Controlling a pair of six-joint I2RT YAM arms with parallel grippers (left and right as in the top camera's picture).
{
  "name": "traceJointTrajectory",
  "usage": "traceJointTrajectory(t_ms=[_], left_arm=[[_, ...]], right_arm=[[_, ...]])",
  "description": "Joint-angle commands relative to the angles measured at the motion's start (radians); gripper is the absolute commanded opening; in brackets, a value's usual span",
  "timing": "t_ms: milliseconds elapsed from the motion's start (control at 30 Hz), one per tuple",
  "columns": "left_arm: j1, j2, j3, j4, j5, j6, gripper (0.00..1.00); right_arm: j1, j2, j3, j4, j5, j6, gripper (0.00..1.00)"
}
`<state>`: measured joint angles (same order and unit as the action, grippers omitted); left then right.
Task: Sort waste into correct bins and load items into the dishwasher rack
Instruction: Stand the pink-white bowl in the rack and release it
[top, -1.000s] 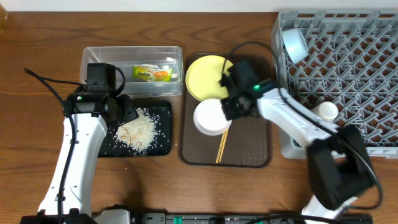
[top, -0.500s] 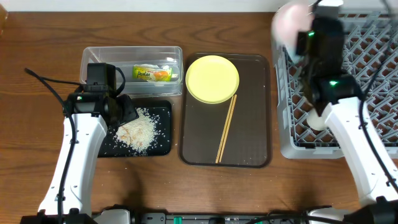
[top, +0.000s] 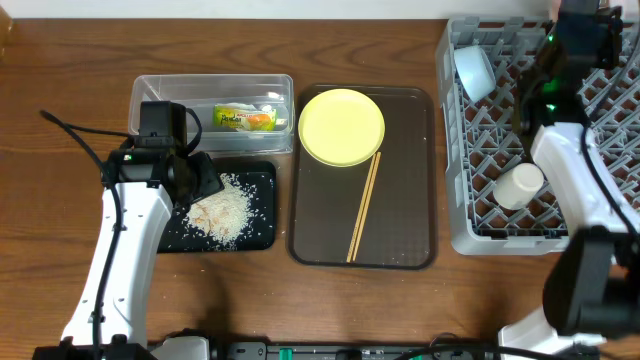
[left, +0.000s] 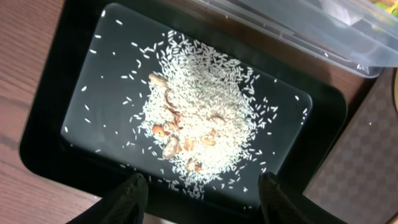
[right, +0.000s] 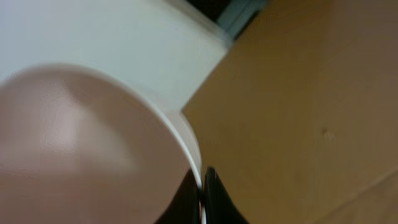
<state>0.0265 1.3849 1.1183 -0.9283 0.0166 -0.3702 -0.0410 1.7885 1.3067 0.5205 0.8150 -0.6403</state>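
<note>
The snack wrapper (top: 245, 118) carries print too small to read; it lies lengthwise in the clear tub (top: 160, 95). Rice (left: 199, 118) with brownish bits is heaped in the black tray (left: 43, 137) beneath the left gripper (left: 202, 180), whose jaws stand apart and empty. The brown tray (top: 400, 230) bears the yellow plate (top: 341, 126) and the chopsticks (top: 364, 205), which slant from the plate toward the near edge. The dishwasher rack (top: 600, 150) holds the light blue bowl (top: 473, 68) and the white cup (top: 520, 185). The right gripper (right: 200, 186) pinches the rim of the white bowl (right: 81, 137).

Brown tray (top: 320, 220) lies open left of the chopsticks (top: 364, 207); yellow plate (top: 341, 126) blocks its top.
</note>
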Motion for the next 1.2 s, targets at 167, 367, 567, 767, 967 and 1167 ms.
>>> traceJointTrajectory(t_ms=[167, 367, 567, 767, 967, 1167], left_arm=[[0.004, -0.001, -0.002, -0.005, -0.005, -0.013, 0.61], [0.004, -0.001, -0.002, -0.006, -0.002, -0.013, 0.61], [0.004, -0.001, -0.002, -0.006, -0.002, -0.013, 0.61], [0.004, -0.001, -0.002, -0.006, -0.002, -0.013, 0.61], [0.004, -0.001, -0.002, -0.006, -0.002, -0.013, 0.61], [0.004, -0.001, -0.002, -0.006, -0.002, -0.013, 0.61]], right_arm=[[-0.027, 0.193, 0.005, 0.154, 0.064, -0.296, 0.01], [-0.023, 0.280, 0.005, 0.153, 0.048, -0.288, 0.01], [-0.006, 0.334, 0.005, 0.163, 0.044, -0.280, 0.01], [0.021, 0.344, 0.005, 0.164, 0.041, -0.238, 0.01], [0.049, 0.344, 0.005, 0.117, 0.051, -0.192, 0.05], [0.081, 0.344, 0.005, 0.021, 0.137, 0.043, 0.31]])
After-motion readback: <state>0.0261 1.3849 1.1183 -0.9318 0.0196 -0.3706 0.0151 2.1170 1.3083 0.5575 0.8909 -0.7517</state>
